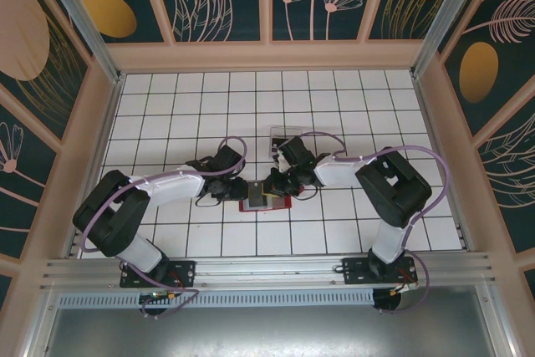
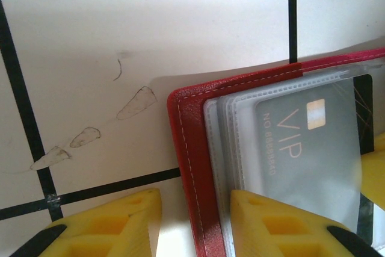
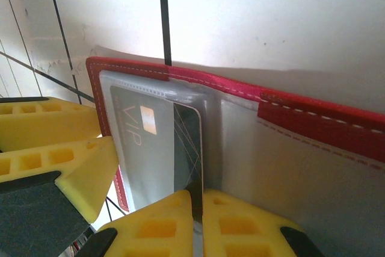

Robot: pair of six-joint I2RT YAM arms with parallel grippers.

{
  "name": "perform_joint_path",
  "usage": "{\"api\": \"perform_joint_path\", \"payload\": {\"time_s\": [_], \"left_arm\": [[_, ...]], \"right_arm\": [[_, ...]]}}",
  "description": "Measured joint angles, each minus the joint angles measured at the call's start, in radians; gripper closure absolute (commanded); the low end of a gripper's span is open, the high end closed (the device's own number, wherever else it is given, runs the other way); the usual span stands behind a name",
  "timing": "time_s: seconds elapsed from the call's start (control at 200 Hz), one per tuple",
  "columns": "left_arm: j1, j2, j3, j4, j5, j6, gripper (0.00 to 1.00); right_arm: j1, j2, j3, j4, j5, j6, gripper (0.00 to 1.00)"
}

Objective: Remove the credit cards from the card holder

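Where the two arms meet near the middle of the white-tiled tabletop [image 1: 334, 98], the card holder [image 1: 265, 204] lies open and flat, its red cover underneath and its clear sleeves facing up. A clear plastic box [image 1: 286, 133] sits just beyond it, partly hidden by the right arm.

The left claw [image 1: 245, 191] comes in from the left. In its wrist view the left claw [image 2: 194, 200] is only partly closed on the card holder [image 2: 189, 148]. The stitched red edge runs between the two yellow pads, one pad [image 2: 271, 221] over the sleeves and the other beside the cover. Pale scuff marks [image 2: 135, 103] show on the tile nearby.

The right claw [image 1: 274, 188] reaches in from the right. Seen from its wrist, the right claw [image 3: 198, 209] is nearly closed around the thin edge of a credit card [image 3: 150, 148]. That card [image 2: 301, 148] reads VIP and carries a gold chip. It looks grey under the top sleeve and dark where its end stands clear of the sleeve, and the dark end is what the pads are closing on. The card holder's red rim [image 3: 210, 76] frames the sleeves, and the little snap tab [image 3: 319, 118] lies to the right. The left claw's yellow fingers [image 3: 54, 127] rest at the holder's far corner.
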Motion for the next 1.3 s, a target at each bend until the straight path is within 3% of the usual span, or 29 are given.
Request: {"api": "perform_joint_path", "payload": {"time_s": [0.571,1.296], "left_arm": [[0.0,0.0,0.001,-0.004,-0.006,0.002,0.63],[0.0,-0.045,0.009,-0.051,-0.005,-0.002,0.39]], "right_arm": [[-0.043,-0.099,-0.02,-0.081,0.03,-0.022,0.93],[-0.035,-0.109,-0.022,-0.071,-0.005,-0.045,0.99]]}}
